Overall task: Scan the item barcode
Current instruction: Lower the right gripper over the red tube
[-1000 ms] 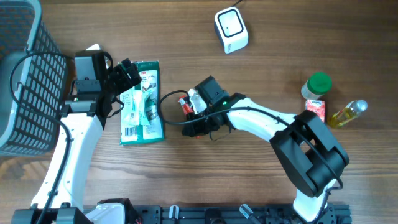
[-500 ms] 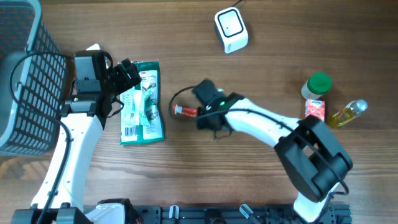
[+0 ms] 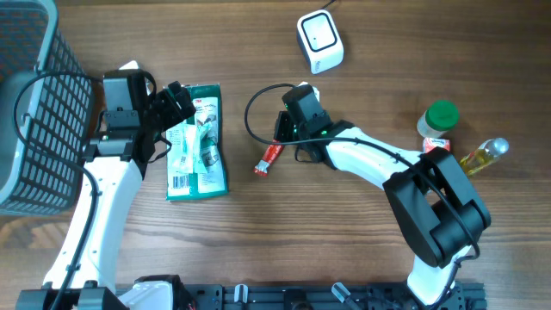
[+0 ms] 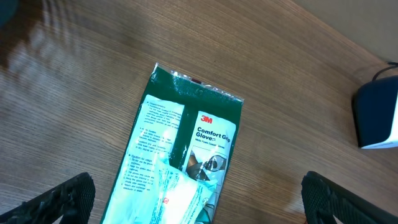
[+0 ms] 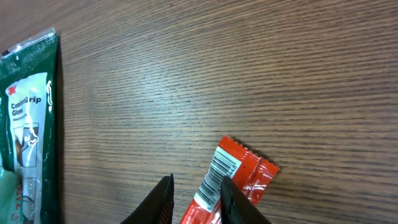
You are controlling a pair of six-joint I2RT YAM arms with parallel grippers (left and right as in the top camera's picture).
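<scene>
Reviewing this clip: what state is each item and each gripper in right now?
red packet: lying on the table, barcode facing up.
glove pack: lying flat, print up.
scanner: on the table, untouched.
green-capped bottle: upright, cap on.
left gripper: open wide, empty, above the glove pack.
right gripper: fingers slightly apart around the red packet's end; grip unclear.

The small red packet (image 3: 268, 158) lies flat on the tabletop (image 3: 284, 250) near the middle, set diagonally, its white barcode (image 5: 224, 167) facing up. The white scanner (image 3: 319, 40) sits at the far edge, well apart.
</scene>
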